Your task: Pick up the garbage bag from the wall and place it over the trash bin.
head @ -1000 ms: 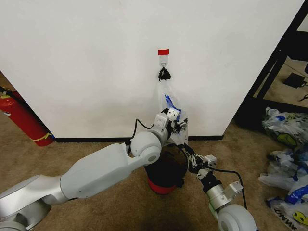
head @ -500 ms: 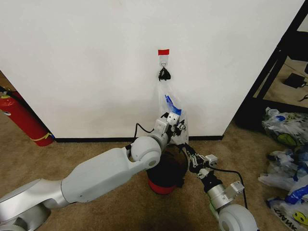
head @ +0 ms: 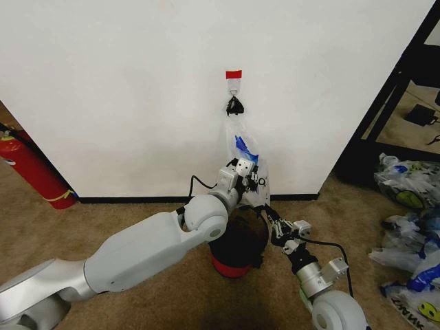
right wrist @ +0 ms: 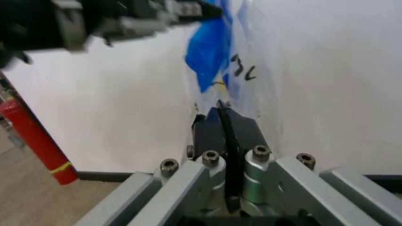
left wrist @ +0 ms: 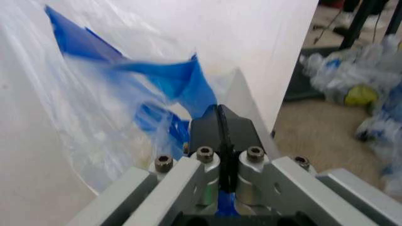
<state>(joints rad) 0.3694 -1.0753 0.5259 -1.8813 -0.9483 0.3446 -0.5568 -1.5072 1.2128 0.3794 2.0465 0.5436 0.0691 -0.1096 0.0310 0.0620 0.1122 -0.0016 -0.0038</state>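
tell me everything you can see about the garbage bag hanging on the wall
The thin translucent white plastic garbage bag with a blue patch and black lettering hangs from a small hook on the plain white wall, under a red tape strip. It droops crumpled above the black mesh trash bin. The left gripper and right gripper are both shut on it.

**Bag on wall hook, bin below**

Garbage bag [head: 240,155]: thin translucent white plastic with a blue patch, hanging flat against the wall [head: 124,89] at centre frame, below a red tape strip. Black lettering and a patch of yellow show through the film in the right wrist view. Lower edge reaches down toward the bin.

Trash bin [head: 237,251]: small, round, dark body with red base, upright on the floor at lower centre, just beside the wall's black baseboard, directly under the bag.
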